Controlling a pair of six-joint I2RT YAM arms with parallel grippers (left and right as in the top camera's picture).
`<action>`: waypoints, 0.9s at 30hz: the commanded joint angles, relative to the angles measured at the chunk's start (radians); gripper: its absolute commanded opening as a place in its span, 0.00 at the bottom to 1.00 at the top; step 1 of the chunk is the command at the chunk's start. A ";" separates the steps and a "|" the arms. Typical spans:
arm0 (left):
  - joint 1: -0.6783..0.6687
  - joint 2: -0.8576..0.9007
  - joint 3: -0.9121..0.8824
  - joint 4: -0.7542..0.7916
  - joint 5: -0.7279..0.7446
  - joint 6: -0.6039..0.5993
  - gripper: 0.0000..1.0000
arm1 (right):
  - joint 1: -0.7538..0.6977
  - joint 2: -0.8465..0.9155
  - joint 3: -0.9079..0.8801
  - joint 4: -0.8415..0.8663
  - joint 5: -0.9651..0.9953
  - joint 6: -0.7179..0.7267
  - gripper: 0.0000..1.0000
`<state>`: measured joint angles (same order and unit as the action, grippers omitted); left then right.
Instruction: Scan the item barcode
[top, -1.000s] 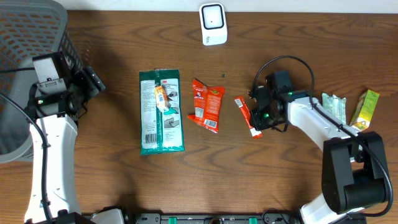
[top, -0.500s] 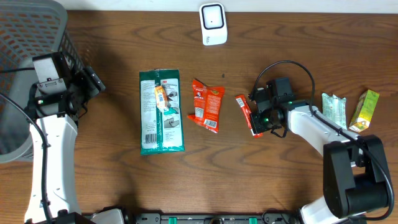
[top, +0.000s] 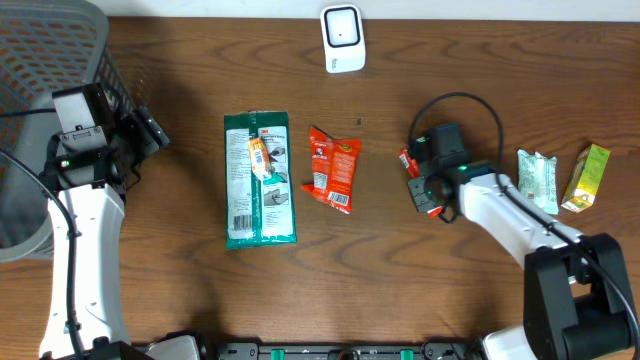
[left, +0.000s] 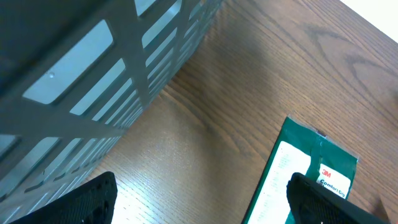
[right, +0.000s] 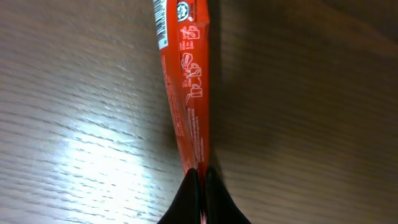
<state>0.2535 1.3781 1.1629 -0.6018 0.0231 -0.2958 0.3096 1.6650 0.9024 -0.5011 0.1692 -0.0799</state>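
My right fingers (right: 186, 202) are pinched tight on the end of the thin red packet (right: 186, 81), right of the middle of the table (top: 200, 300). I should lift slowly, hold firm, and turn its barcode toward the white scanner (top: 343, 38). My left fingers (left: 93, 199) are spread wide, holding nothing.

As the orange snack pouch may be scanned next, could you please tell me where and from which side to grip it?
Probably its far sealed end, from above: the orange snack pouch lies flat on the table, so only a thin edge can be pinched.
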 joint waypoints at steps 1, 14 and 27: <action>0.008 -0.016 0.014 0.001 -0.013 -0.006 0.88 | 0.088 -0.015 0.019 -0.004 0.251 0.011 0.01; 0.008 -0.016 0.014 0.001 -0.013 -0.005 0.88 | 0.357 0.006 0.018 0.000 0.328 0.095 0.01; 0.008 -0.016 0.014 0.001 -0.013 -0.006 0.88 | 0.498 0.028 -0.005 -0.014 0.365 0.113 0.01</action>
<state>0.2535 1.3781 1.1629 -0.6018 0.0231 -0.2958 0.7700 1.6878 0.9020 -0.5125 0.5026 0.0090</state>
